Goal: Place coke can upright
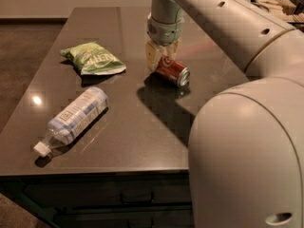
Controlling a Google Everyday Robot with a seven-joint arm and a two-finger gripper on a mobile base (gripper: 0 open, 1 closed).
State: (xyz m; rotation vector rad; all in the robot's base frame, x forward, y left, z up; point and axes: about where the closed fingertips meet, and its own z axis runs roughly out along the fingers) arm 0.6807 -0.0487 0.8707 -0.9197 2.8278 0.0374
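The red coke can lies on its side on the dark table, its silver end facing front right. My gripper comes straight down from the arm over the can's far end. Its cream fingers sit on either side of that end and are closing on it. The can still rests on the tabletop.
A green chip bag lies to the left of the can. A clear water bottle lies on its side near the front left edge. My arm's large body fills the right foreground. A cluttered surface stands at the back right.
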